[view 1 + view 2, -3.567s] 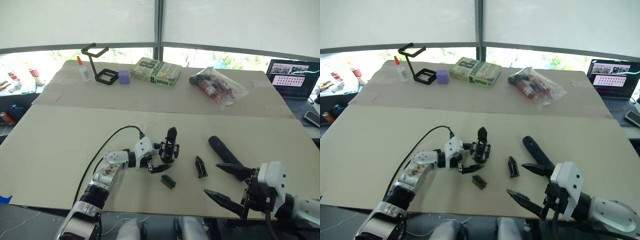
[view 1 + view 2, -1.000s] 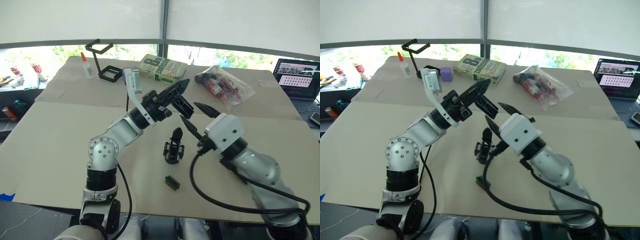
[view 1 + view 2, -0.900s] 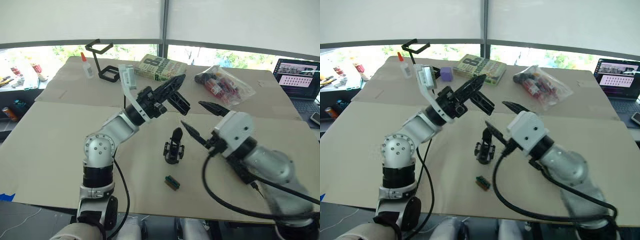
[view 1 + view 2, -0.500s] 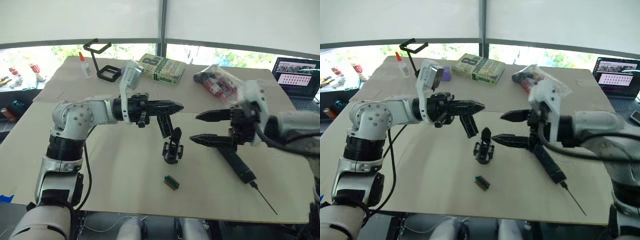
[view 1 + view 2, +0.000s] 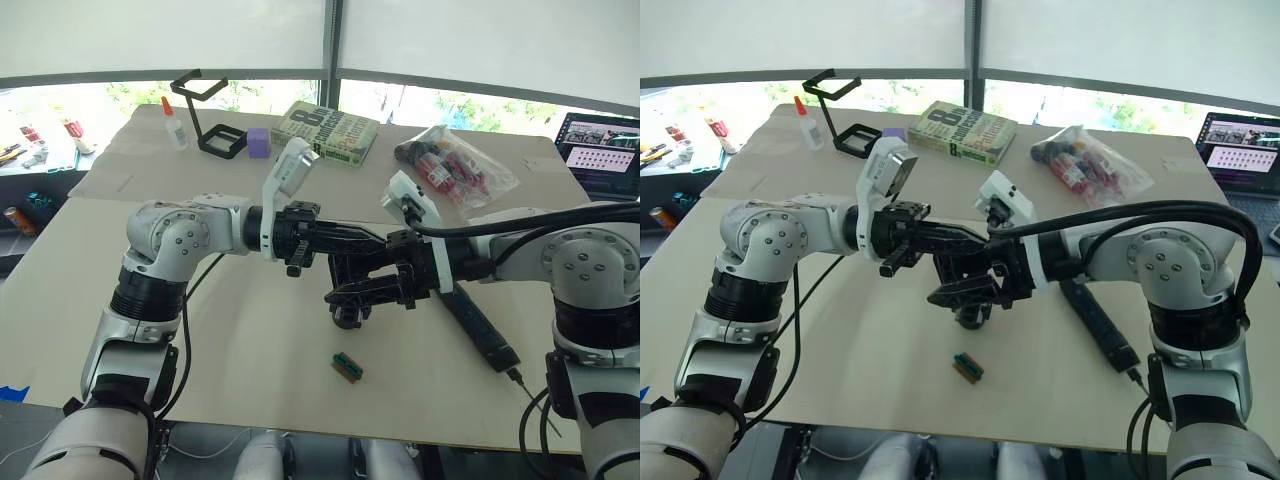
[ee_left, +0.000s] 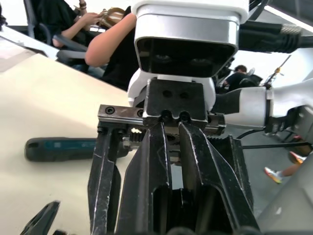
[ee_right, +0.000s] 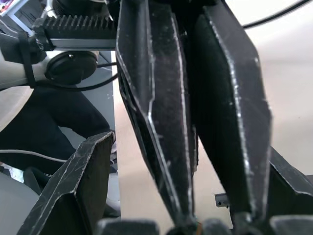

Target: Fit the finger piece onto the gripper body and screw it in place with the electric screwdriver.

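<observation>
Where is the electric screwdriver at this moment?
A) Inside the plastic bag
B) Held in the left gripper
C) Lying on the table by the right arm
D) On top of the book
C: the electric screwdriver lies flat on the table, bit toward the near edge.

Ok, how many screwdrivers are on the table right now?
1. The electric screwdriver lies on the table on the robot's right, bit toward the near edge. Whether the clear bag at the back holds another, I cannot tell.
</observation>
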`<act>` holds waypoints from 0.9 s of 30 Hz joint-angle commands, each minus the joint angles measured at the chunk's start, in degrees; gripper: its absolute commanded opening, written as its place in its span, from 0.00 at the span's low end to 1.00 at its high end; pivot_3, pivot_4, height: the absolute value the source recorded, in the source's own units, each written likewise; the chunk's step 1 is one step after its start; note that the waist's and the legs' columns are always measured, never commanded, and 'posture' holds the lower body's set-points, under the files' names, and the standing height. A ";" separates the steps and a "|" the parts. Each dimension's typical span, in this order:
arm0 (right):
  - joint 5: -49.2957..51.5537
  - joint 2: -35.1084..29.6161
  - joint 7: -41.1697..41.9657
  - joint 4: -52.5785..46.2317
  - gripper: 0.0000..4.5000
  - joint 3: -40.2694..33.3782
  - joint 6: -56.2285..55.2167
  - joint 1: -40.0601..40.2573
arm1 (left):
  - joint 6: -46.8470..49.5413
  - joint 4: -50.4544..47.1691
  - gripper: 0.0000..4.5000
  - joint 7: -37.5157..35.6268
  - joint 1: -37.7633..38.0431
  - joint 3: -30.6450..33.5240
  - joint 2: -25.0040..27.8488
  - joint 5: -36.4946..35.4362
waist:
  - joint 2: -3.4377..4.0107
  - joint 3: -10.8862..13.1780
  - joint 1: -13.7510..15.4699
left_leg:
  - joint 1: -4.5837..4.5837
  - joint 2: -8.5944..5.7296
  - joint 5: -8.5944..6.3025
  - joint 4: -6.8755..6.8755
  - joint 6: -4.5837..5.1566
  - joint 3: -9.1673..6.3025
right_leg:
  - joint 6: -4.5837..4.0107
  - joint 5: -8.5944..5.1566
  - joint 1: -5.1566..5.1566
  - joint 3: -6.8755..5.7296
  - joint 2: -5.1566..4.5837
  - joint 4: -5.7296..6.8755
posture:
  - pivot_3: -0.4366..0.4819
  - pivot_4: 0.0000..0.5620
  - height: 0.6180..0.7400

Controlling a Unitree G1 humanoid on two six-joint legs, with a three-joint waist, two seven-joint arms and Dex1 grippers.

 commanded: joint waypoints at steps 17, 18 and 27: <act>2.30 1.70 -2.32 -2.25 0.20 -3.79 0.15 1.13 | 1.79 -2.55 0.00 -0.65 1.26 3.89 -1.91 -0.93 | 0.00 0.00 -0.27 | 0.01 -0.01 0.04 0.22 -0.02 -0.02 | 0.00 0.00 -0.11 0.03 -0.04 0.40 | 0.48 0.27 1.00; 2.43 1.77 -2.31 -2.27 0.20 -3.94 0.02 1.30 | 1.80 -2.66 0.00 -0.82 1.36 4.52 -1.94 -1.46 | 0.00 0.00 -0.30 | 0.01 -0.01 0.04 0.22 -0.02 -0.02 | 0.00 0.00 -0.11 0.03 -0.04 0.42 | 0.48 0.27 1.00; 3.54 1.25 -2.77 -2.50 0.19 -5.71 -1.81 3.09 | 0.90 -2.16 0.25 2.17 3.24 8.11 -1.75 -1.61 | 0.00 0.00 -0.40 | 0.01 -0.01 0.04 0.23 -0.02 -0.03 | 0.00 0.00 -0.11 0.03 -0.05 0.40 | 0.48 0.27 1.00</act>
